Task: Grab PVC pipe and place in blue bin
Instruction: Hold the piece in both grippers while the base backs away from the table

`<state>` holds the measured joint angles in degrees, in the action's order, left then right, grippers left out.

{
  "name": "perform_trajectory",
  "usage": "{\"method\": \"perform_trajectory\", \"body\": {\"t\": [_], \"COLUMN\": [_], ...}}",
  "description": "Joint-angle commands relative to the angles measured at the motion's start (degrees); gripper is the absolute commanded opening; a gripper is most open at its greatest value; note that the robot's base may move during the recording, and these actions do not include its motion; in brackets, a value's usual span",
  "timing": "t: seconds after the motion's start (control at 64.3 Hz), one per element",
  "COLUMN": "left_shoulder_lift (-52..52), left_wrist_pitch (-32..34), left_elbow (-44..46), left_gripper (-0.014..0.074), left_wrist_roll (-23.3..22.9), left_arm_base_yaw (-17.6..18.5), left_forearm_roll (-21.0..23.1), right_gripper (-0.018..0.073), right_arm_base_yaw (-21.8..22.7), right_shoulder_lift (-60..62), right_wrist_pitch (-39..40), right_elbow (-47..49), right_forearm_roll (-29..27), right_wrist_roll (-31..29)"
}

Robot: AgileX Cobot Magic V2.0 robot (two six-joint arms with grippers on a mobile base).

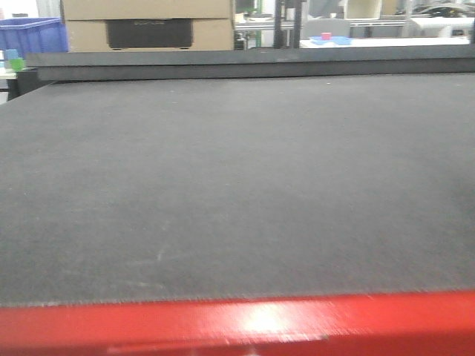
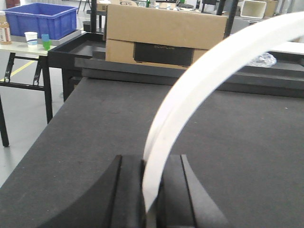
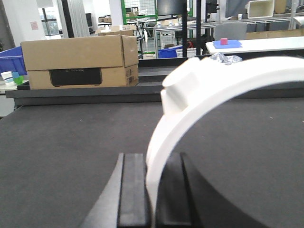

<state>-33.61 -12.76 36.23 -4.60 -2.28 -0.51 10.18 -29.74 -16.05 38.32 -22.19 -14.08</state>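
Observation:
In the left wrist view my left gripper (image 2: 152, 164) is shut on the lower end of the PVC pipe (image 2: 199, 90), a slim off-white arc that rises from the jaws and curves off to the upper right. In the right wrist view my right gripper (image 3: 153, 161) is shut on a white curved piece (image 3: 223, 80) with a thick lug, arching right out of frame. Whether the two arcs are one piece, I cannot tell. The blue bin (image 2: 40, 19) sits on a side table far to the left, beyond the mat. The front view shows neither gripper nor pipe.
A dark grey mat (image 1: 237, 185) covers the table, with a red front edge (image 1: 237, 326). A cardboard box (image 2: 161, 35) stands on the raised black ledge at the back. Cups (image 2: 31, 38) stand beside the bin. A white table (image 3: 256, 45) is behind, right.

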Motion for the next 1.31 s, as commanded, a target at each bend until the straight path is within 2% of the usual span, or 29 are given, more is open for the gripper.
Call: {"method": "perform_trajectory", "body": {"t": [0.0,1.292], "left_shoulder_lift": [0.30,0.30], "left_wrist_pitch": [1.76,1.76], "left_elbow": [-0.01,-0.01], "left_gripper": [-0.0111,-0.0111], "left_wrist_roll": [-0.15,-0.15], "left_arm_base_yaw": [-0.08,-0.08], "left_forearm_roll": [0.51,0.51], "right_gripper": [-0.0151,-0.0151], "right_arm_base_yaw": [-0.12,-0.12], "right_shoulder_lift": [0.30,0.30], "right_wrist_pitch": [1.32,1.44], "right_elbow": [0.51,0.51], "right_forearm_roll": [0.49,0.47], "right_wrist_roll": [0.06,0.06]}}
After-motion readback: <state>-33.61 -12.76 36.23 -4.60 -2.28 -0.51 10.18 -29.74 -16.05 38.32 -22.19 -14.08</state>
